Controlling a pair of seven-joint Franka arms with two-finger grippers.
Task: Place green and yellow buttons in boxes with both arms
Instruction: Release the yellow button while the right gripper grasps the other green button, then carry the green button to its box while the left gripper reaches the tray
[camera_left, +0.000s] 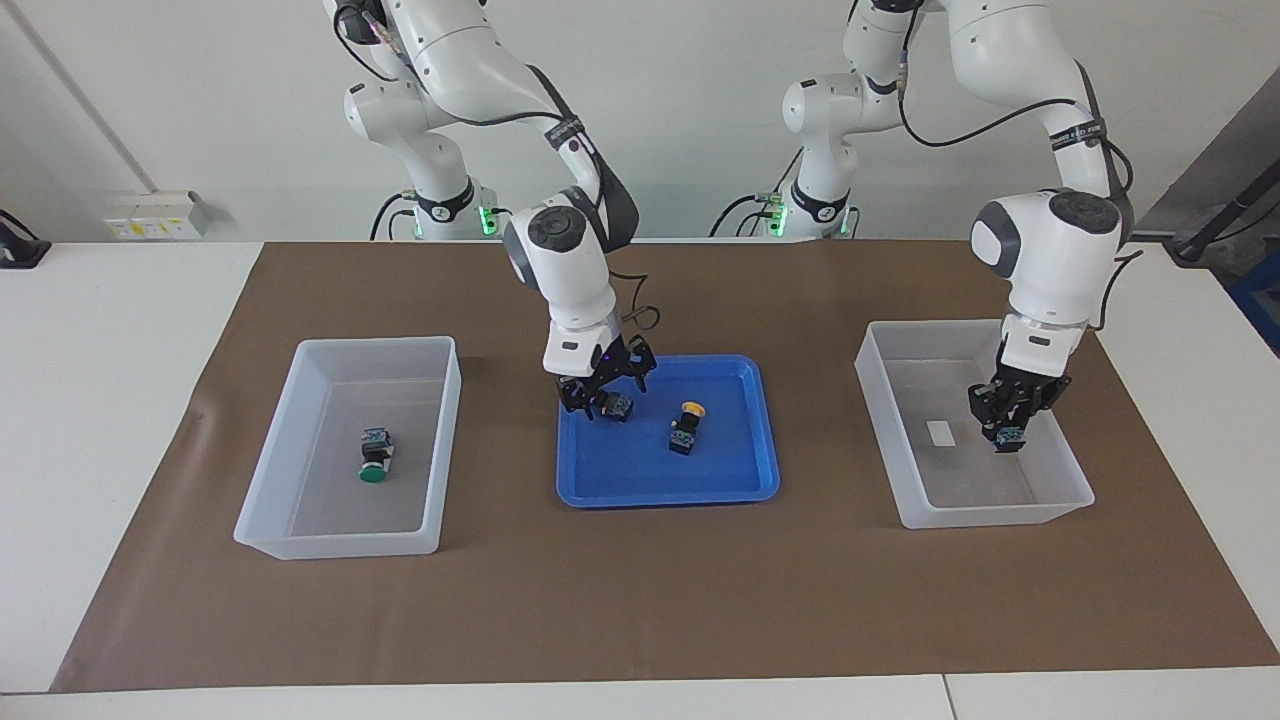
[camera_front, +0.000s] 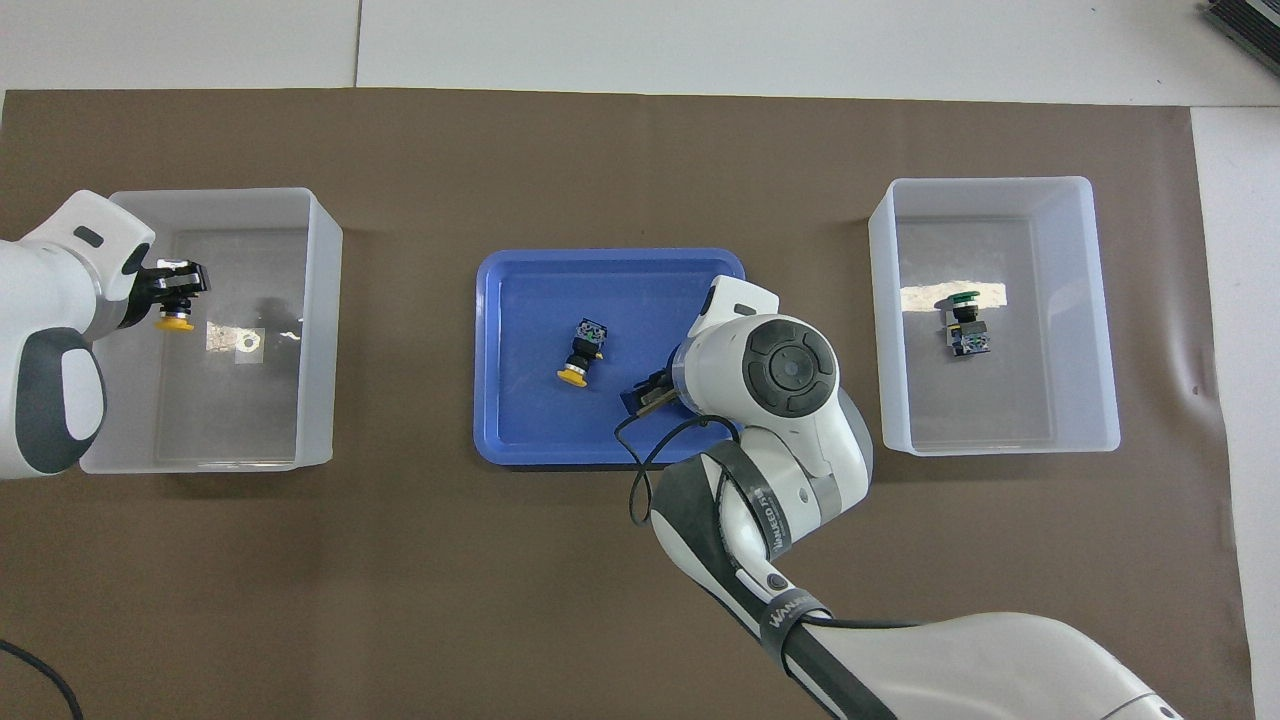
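Observation:
My left gripper (camera_left: 1008, 425) is shut on a yellow button (camera_front: 175, 322) and holds it low inside the box (camera_left: 990, 515) at the left arm's end, beside the white label (camera_left: 942, 432). My right gripper (camera_left: 600, 398) is open and low over the blue tray (camera_left: 660, 480), its fingers on either side of a green button (camera_left: 617, 406) that lies there. In the overhead view the arm hides this button. A second yellow button (camera_left: 687, 428) lies on its side in the tray (camera_front: 540, 300). A second green button (camera_left: 374, 458) lies in the box (camera_left: 330, 540) at the right arm's end.
A brown mat (camera_left: 640, 600) covers the table under the tray and both boxes. The boxes stand at the two ends of the mat, with the tray between them.

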